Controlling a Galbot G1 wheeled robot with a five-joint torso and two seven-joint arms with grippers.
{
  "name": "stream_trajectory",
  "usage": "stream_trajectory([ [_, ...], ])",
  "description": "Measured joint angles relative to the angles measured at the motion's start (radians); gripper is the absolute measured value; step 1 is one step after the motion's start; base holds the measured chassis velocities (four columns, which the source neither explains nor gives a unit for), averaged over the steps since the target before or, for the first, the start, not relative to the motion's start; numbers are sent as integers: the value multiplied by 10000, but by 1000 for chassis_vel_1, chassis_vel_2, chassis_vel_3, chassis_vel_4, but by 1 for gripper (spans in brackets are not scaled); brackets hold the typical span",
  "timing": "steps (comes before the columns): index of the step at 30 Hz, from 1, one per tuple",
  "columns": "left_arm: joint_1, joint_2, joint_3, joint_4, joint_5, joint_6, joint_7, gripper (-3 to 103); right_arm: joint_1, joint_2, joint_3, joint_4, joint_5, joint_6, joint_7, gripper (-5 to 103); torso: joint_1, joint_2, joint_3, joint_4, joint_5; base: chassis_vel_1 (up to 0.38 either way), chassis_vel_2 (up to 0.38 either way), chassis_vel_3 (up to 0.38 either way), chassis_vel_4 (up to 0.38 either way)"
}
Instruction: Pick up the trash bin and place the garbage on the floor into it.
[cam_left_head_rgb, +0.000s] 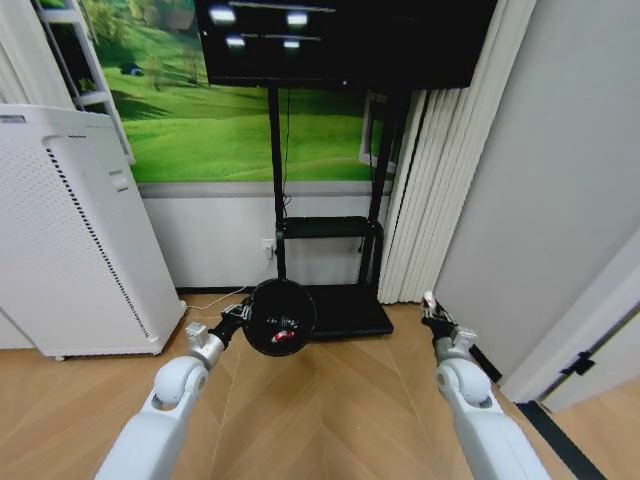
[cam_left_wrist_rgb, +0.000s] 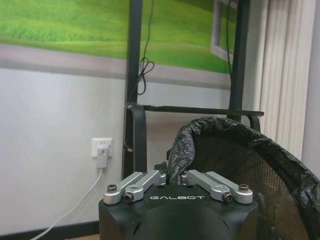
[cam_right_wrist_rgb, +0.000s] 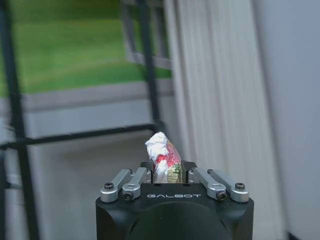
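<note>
Head view, left to right: the left end effector (cam_left_head_rgb: 240, 313) holds the trash bin (cam_left_head_rgb: 281, 317) aloft by its rim, mouth tilted toward the camera, red litter (cam_left_head_rgb: 283, 336) lying inside. The right end effector (cam_left_head_rgb: 430, 312) is raised near the curtain (cam_left_head_rgb: 440, 180). Left wrist view: fingers clamped on the bin's rim (cam_left_wrist_rgb: 176, 160), pinching its black liner (cam_left_wrist_rgb: 220, 135). Right wrist view: fingers closed on a red-and-white piece (cam_right_wrist_rgb: 163, 159), crumpled, with some green print.
</note>
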Motion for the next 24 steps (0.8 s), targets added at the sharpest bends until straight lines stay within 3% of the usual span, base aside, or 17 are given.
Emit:
stream_trajectory([
  [4, -142, -161, 98, 340, -325, 52, 41, 7, -595, -107, -540, 1602, 707, -166, -814, 28, -1, 0, -1, -6, 2, 0, 0, 0, 0],
  [9, -260, -268, 360, 559, -318, 68, 102, 7, -1012, -300, -887, 2371, 997, -314, -1586, 28, -1, 0, -1, -8, 2, 0, 0, 0, 0],
  [16, -397, -343, 925, 555, -211, 93, 74, 7, -1452, -1614, -1584, 2671, 1074, -198, -3406, 28, -1, 0, 0, -7, 4, 0, 0, 0, 0],
  [24, -406, -510, 1288, 464, -22, 130, 48, 7, -993, -2017, -2617, 2038, 475, 27, -3556, 28, -1, 0, 0, -5, 5, 0, 0, 0, 0],
])
